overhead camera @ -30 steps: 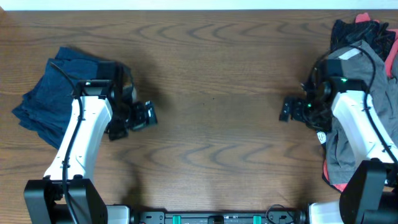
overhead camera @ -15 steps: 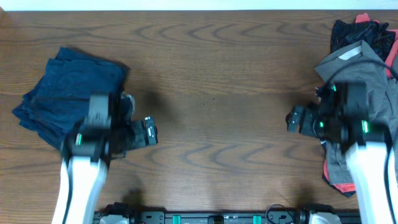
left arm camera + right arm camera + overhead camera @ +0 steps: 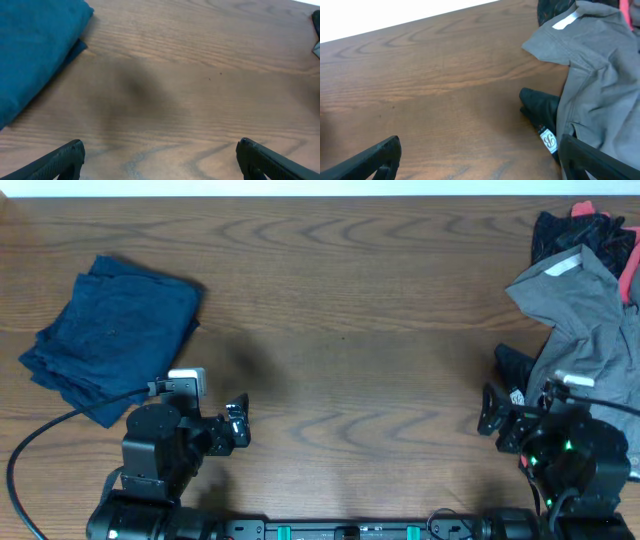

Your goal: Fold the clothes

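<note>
A folded dark navy blue garment (image 3: 110, 335) lies at the left of the table; its edge shows in the left wrist view (image 3: 30, 55). A grey collared shirt (image 3: 580, 315) lies in a heap at the right, over a black item (image 3: 515, 365) with a white label and coral-red fabric (image 3: 630, 275). The shirt (image 3: 600, 75) and the black item (image 3: 542, 110) show in the right wrist view. My left gripper (image 3: 237, 423) is open and empty near the front edge, right of the navy garment. My right gripper (image 3: 490, 412) is open and empty, beside the black item.
The brown wooden table (image 3: 350, 330) spans the whole view. More dark clothing (image 3: 570, 230) lies at the far right corner. A black cable (image 3: 50, 435) runs from the left arm to the front left.
Both arms have pulled back toward the front edge of the table. The left gripper has left the navy garment and the right gripper has risen beside the grey shirt heap.
</note>
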